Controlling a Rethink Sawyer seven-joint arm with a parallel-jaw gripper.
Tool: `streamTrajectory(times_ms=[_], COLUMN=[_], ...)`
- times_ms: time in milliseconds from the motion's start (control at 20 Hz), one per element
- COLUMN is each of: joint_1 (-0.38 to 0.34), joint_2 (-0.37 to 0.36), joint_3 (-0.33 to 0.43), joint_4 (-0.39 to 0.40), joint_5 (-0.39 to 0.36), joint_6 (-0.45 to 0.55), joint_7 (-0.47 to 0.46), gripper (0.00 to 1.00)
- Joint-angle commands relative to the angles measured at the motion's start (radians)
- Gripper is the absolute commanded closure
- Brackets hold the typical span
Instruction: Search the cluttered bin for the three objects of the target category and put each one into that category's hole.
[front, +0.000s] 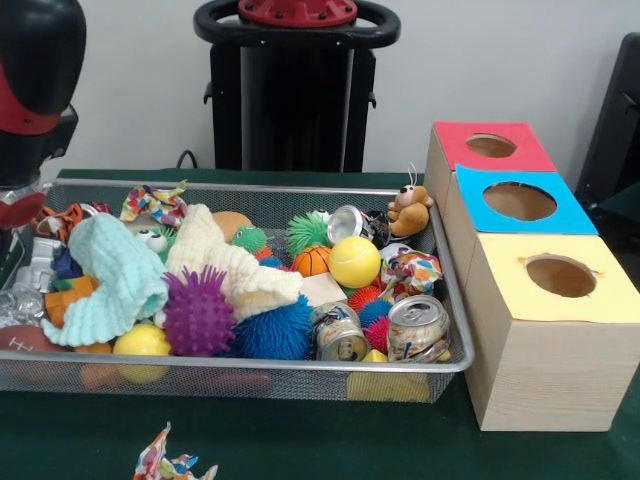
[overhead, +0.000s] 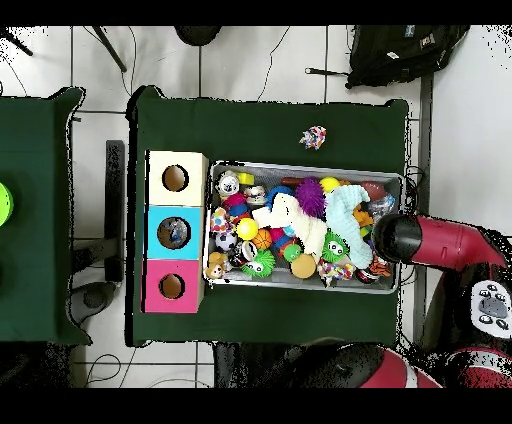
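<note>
The wire mesh bin (front: 300, 368) is full of toys, balls and cloths; it also shows in the overhead view (overhead: 302, 287). One clear creased bottle (front: 20, 302) lies at its left end; other bottles are hidden in the clutter. My red and black arm hangs over that end, with the gripper (front: 14, 208) low above the bottle, partly cut off by the picture's edge. In the overhead view the arm's head (overhead: 400, 240) covers the gripper. The blue-panelled hole (front: 519, 201) is the middle one of the wooden box (overhead: 173, 233).
Shiny cans (front: 338, 332) (front: 418, 328) lie at the bin's front right, and a third can (front: 348, 222) at the back. A pale green cloth (front: 118, 278) and a purple spiky ball (front: 197, 312) lie near the gripper. The red hole (front: 491, 146) and the yellow hole (front: 561, 275) flank the blue one. A crumpled wrapper (front: 172, 464) lies on the table.
</note>
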Motion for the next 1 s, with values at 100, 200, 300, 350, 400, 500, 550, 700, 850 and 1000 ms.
streamTrajectory(times_ms=[100,200,300,350,400,500,550,700,850,1000], joint_1=[-0.013,-0.011,-0.02,-0.023,-0.025,-0.024,-0.023,-0.018,-0.011,0.004], joint_2=[0.004,0.0,-0.008,-0.015,-0.023,-0.038,-0.041,-0.054,-0.052,-0.056], joint_3=[0.082,0.082,0.091,0.095,0.099,0.101,0.099,0.106,0.108,0.107], joint_4=[0.091,0.091,0.1,0.109,0.118,0.132,0.138,0.148,0.158,0.177], joint_5=[0.106,0.117,0.129,0.138,0.147,0.164,0.167,0.193,0.22,0.261], joint_6=[-0.086,-0.085,-0.08,-0.071,-0.063,-0.041,-0.04,-0.006,0.007,0.039], joint_7=[0.185,0.169,0.142,0.132,0.122,0.111,0.107,0.094,0.102,0.124], gripper=[0.0,0.0,0.0,0.0,0.0,0.0,0.0,0.0,0.0,0.0])
